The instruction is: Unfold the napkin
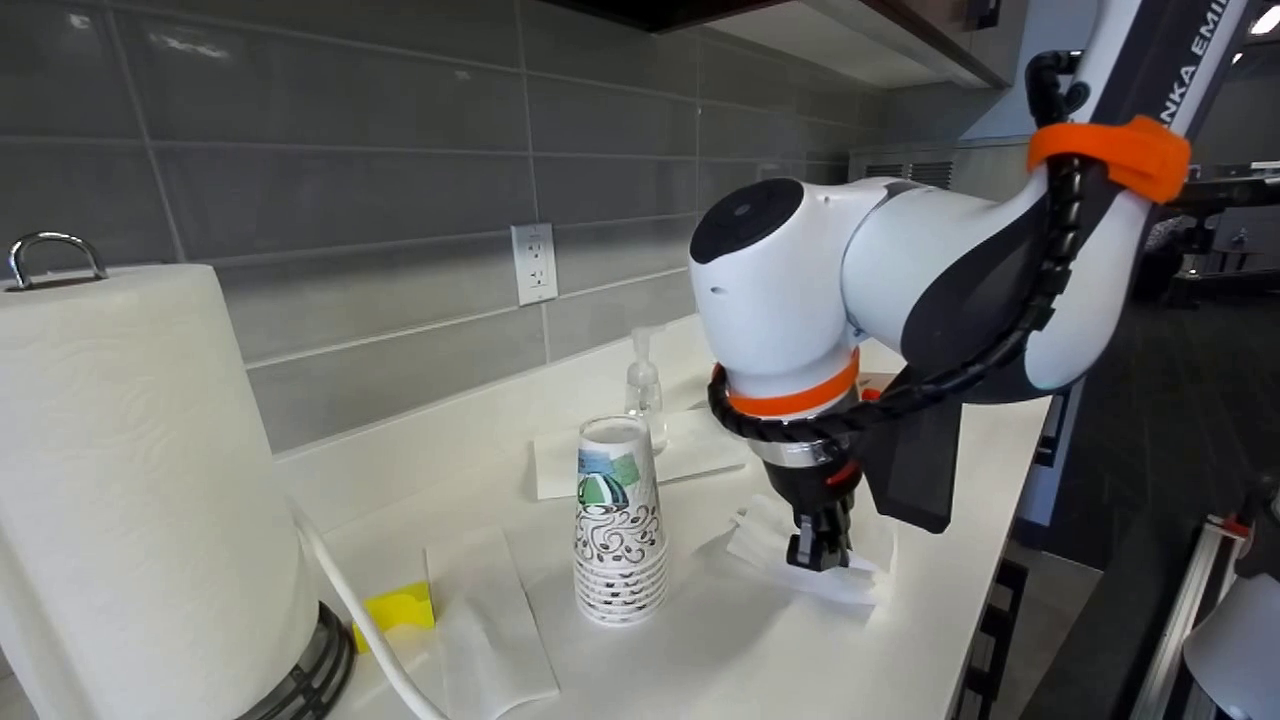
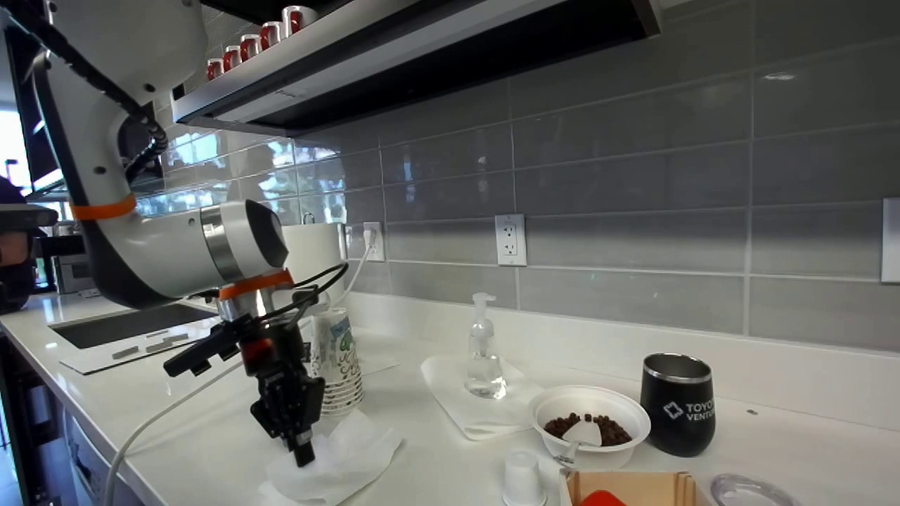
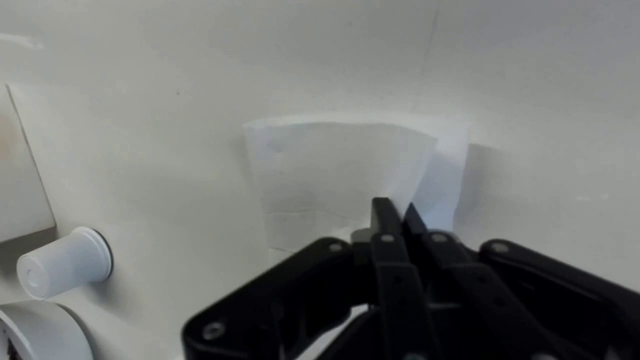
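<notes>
The white napkin (image 1: 765, 545) lies on the white counter, partly folded over, with creases and a raised flap. It also shows in an exterior view (image 2: 362, 450) and in the wrist view (image 3: 325, 165). My gripper (image 3: 396, 205) points down at the napkin, and its two fingers are close together. The folded flap runs into the narrow gap between the fingertips, so the gripper appears shut on it. In both exterior views the gripper (image 1: 822, 560) (image 2: 302, 453) is low over the napkin. The part of the napkin beneath the fingers is hidden.
A stack of paper cups (image 1: 620, 530) stands near the napkin. A soap dispenser (image 2: 484, 351) sits on another napkin (image 2: 450, 393). A white bowl (image 2: 605, 458), a black mug (image 2: 678, 414), a small white cup (image 3: 70, 262) and a paper towel roll (image 1: 130, 480) are around.
</notes>
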